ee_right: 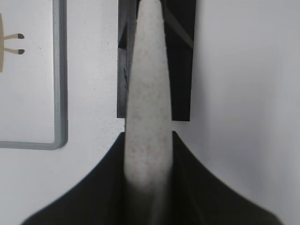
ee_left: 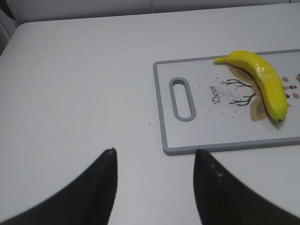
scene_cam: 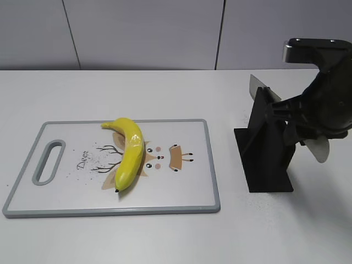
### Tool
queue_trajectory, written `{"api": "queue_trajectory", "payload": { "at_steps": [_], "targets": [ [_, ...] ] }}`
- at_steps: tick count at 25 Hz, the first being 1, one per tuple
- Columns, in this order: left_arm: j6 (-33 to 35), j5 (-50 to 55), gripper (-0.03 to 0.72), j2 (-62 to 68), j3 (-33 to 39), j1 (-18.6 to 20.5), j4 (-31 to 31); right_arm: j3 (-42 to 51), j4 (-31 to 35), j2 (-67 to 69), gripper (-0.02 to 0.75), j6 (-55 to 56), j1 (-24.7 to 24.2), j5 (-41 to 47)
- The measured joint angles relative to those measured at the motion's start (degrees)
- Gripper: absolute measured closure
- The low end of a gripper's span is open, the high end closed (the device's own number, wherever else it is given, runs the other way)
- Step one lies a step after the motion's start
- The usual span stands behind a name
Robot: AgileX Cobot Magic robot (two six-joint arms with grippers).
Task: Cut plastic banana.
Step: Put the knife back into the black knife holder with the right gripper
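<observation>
The plastic banana (scene_cam: 131,151) is glossy yellow and lies whole on the white cutting board (scene_cam: 187,187), dark tip toward the front. It also shows in the left wrist view (ee_left: 265,79). A knife (scene_cam: 257,87) with a pale speckled handle (ee_right: 147,93) rests in a black stand (scene_cam: 267,159) to the right of the board. My right gripper (scene_cam: 300,129) is shut on the knife handle, which fills the gap between the jaws (ee_right: 149,136). My left gripper (ee_left: 154,152) is open and empty, above bare table left of the board.
The board (ee_left: 206,126) has a grey rim, a handle slot (ee_left: 183,99) at its left end and a deer drawing. The stand (ee_right: 183,70) sits just right of the board's corner. A grey wall runs behind the white table.
</observation>
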Motion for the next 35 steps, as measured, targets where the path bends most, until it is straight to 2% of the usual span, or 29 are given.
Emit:
{"api": "queue_trajectory", "payload": {
  "at_steps": [5, 6, 11, 14, 20, 30, 35],
  "targets": [
    [0.0, 0.0, 0.181, 0.0, 0.1, 0.0, 0.0, 0.0, 2.0, 0.1, 0.566, 0.0, 0.0, 0.0],
    [0.0, 0.0, 0.181, 0.0, 0.1, 0.0, 0.0, 0.0, 2.6, 0.1, 0.538, 0.0, 0.0, 0.2],
    [0.0, 0.0, 0.181, 0.0, 0.1, 0.0, 0.0, 0.0, 3.7, 0.1, 0.213, -1.0, 0.0, 3.1],
    [0.0, 0.0, 0.181, 0.0, 0.1, 0.0, 0.0, 0.0, 3.8, -0.2, 0.112, -3.3, 0.0, 5.0],
    [0.0, 0.0, 0.189, 0.0, 0.1, 0.0, 0.0, 1.1, 5.7, -9.7, 0.095, -14.3, 0.2, 10.8],
    [0.0, 0.0, 0.199, 0.0, 0.1, 0.0, 0.0, 14.3, 6.3, -39.6, 0.117, -25.9, 0.2, 12.2],
    [0.0, 0.0, 0.209, 0.0, 0.1, 0.0, 0.0, 21.3, 6.2, -54.5, 0.15, -26.8, 0.2, 12.4]
  ]
}}
